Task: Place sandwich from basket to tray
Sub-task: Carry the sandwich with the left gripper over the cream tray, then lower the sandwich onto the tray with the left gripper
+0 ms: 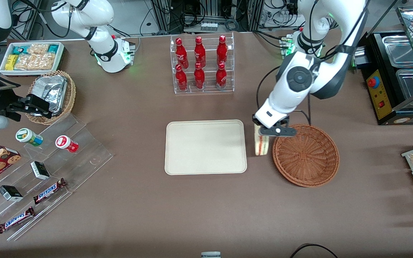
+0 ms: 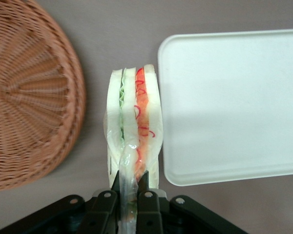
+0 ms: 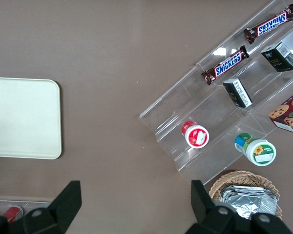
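The sandwich [image 1: 261, 145] [image 2: 134, 126], a wrapped white-bread wedge with red and green filling, hangs over the bare table between the basket and the tray. My left gripper [image 1: 268, 131] [image 2: 130, 183] is shut on the wrapper's top edge, holding the wedge upright. The reddish-brown wicker basket [image 1: 305, 154] [image 2: 29, 92] lies beside it toward the working arm's end, with nothing in it. The cream tray [image 1: 205, 147] [image 2: 234, 102] lies beside the sandwich toward the parked arm's end, its surface bare.
A clear rack of red bottles [image 1: 202, 64] stands farther from the front camera than the tray. A stepped clear display [image 1: 45, 172] with snack bars and cups, a tan basket of foil [image 1: 51, 95] and a white snack bin [image 1: 32, 57] sit toward the parked arm's end.
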Controlling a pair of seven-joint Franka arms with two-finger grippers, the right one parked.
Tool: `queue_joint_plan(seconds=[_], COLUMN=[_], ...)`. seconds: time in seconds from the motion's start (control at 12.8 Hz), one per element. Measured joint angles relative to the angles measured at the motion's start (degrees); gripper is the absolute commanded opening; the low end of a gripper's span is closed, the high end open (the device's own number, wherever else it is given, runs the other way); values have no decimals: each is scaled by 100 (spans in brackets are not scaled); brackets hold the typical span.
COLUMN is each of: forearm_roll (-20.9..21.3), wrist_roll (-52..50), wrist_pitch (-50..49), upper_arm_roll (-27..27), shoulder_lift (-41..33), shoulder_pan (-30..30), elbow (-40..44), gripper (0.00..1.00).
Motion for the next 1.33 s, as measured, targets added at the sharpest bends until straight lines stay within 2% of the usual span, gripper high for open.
queue_joint_plan(seconds=[0.16, 0.47, 0.94, 1.33], forearm_roll=[73, 612, 683, 804], wrist_roll=[-344, -1361, -2118, -2208], wrist_pitch=[0, 1, 1, 1], upper_arm_roll=[1, 0, 1, -70], shoulder_lift=[176, 709, 1227, 1779], shoulder_pan=[-231, -638, -951, -1091], elbow=[191, 705, 1263, 1636], gripper=[0, 0, 0, 0])
